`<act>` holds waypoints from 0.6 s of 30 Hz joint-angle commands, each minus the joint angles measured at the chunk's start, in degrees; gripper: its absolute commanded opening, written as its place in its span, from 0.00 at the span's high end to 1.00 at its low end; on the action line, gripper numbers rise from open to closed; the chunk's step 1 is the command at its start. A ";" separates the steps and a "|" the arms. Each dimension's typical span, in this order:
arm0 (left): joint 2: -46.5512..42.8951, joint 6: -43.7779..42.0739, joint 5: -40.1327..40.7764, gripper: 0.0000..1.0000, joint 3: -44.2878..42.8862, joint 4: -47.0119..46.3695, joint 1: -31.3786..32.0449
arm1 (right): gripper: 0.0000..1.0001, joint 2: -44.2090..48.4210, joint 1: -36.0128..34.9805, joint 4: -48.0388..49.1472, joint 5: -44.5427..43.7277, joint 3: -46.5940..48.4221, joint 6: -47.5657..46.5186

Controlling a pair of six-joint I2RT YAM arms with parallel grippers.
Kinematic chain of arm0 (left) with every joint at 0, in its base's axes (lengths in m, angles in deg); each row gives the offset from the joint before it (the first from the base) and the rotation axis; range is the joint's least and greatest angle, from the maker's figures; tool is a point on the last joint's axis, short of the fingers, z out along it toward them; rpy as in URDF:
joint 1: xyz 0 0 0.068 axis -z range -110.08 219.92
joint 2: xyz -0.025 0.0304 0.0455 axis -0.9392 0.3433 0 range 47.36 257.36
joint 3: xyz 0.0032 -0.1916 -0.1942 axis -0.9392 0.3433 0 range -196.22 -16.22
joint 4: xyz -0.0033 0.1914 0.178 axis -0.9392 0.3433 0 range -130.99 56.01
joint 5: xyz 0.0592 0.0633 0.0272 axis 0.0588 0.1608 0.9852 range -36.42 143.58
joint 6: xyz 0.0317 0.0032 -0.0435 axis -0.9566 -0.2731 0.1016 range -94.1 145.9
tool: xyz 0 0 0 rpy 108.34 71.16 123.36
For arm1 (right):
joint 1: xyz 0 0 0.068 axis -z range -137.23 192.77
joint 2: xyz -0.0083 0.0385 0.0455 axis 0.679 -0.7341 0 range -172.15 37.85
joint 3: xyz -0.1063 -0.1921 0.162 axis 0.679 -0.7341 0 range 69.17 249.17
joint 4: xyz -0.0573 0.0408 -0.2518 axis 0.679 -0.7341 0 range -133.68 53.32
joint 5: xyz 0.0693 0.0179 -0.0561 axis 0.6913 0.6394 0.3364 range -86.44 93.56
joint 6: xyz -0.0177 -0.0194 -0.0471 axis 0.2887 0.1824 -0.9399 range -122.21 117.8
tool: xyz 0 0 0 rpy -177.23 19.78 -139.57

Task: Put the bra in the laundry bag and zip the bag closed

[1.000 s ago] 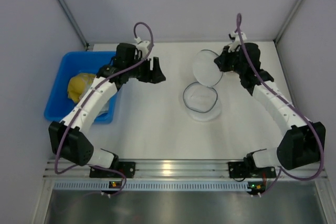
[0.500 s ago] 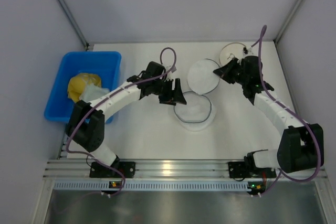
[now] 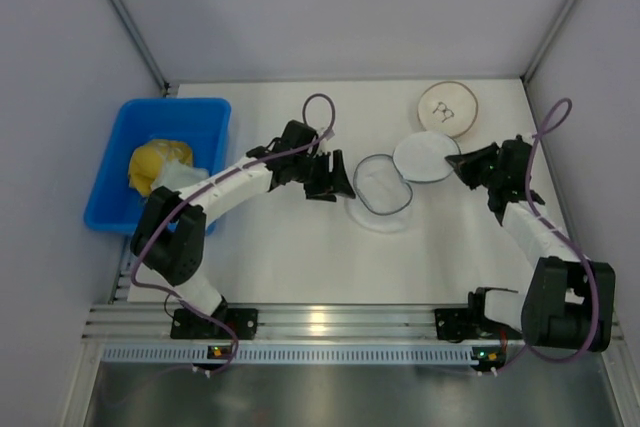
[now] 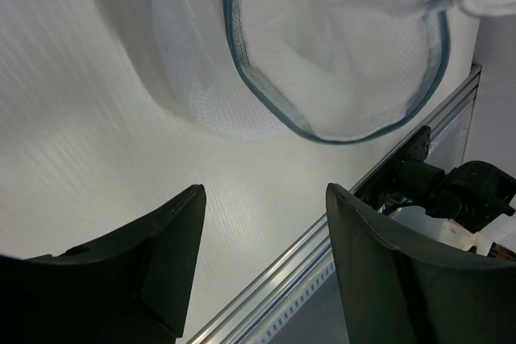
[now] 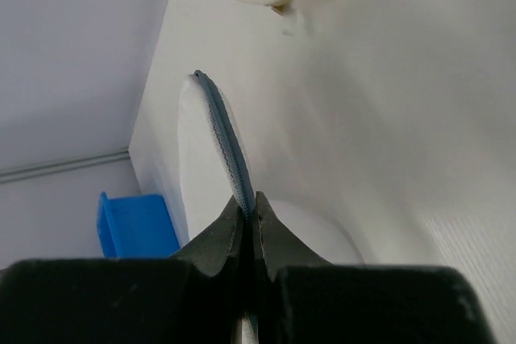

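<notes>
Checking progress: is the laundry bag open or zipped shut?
Open: the right gripper holds the flap of the laundry bag lifted aside.

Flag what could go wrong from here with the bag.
1. The right hand is shut on only the thin zipper edge of the laundry bag, holding the flap up; the edge might slip out when pulled.
2. The left hand is open and empty, low beside the bag's open rim; its fingers could snag the mesh or shove the bag sideways against the right hand's pinch.
</notes>
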 commanded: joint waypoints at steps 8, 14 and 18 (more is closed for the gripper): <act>10.08 4.84 -1.52 0.41 -8.11 -8.84 2.49 | 1.00 7.57 2.78 4.98 1.44 -8.18 7.09; 13.34 4.76 -3.18 0.78 -11.88 -9.63 3.20 | 1.00 8.53 4.53 5.59 2.67 -8.79 6.66; 13.87 2.47 -7.66 1.00 -16.81 -9.89 3.11 | 1.00 9.68 12.17 6.73 6.09 -8.71 5.86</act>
